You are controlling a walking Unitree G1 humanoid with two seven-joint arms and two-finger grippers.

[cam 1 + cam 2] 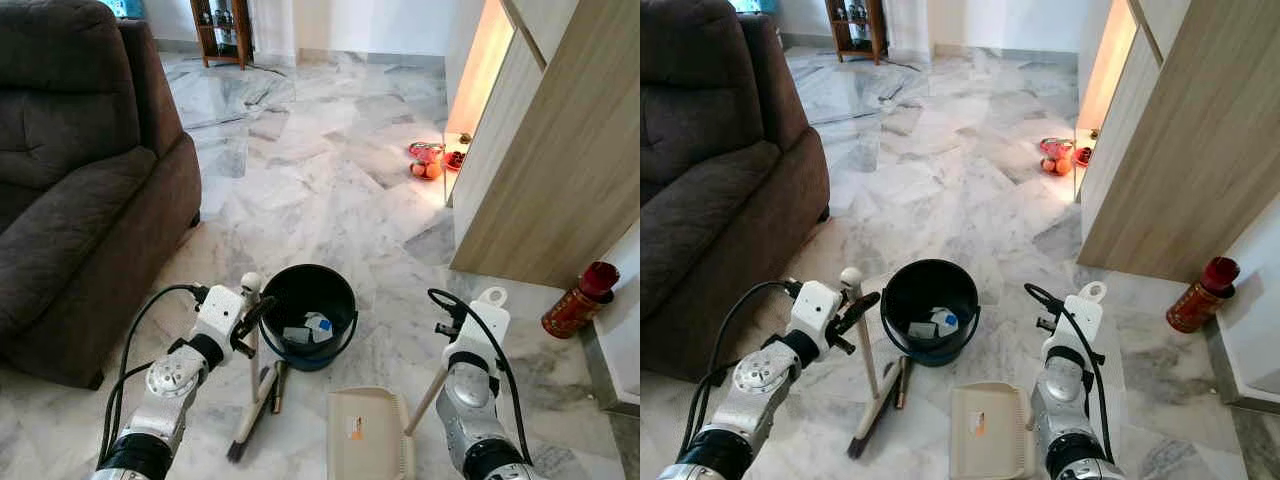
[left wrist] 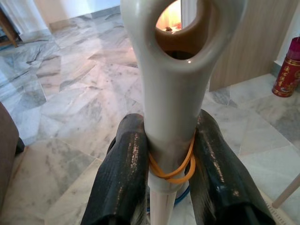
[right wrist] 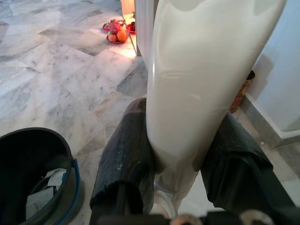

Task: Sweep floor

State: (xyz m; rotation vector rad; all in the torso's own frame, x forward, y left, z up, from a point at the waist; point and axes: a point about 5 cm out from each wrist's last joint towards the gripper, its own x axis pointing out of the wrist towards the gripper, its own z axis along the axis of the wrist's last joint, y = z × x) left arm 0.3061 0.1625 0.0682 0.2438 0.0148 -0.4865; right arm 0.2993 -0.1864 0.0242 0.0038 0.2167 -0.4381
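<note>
Dustpan (image 1: 367, 433) lies beside the broom (image 1: 252, 395), before the bucket (image 1: 306, 315).

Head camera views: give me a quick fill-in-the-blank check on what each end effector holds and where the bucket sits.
1. The left end effector is shut on the handle of the ____.
2. The right end effector is shut on the handle of the ____.
3. The black bucket stands on the marble floor ____ the two arms.
4. An orange ____ is wrapped around the broom handle between the fingers.

Missing words: broom; dustpan; between; rubber band
</note>
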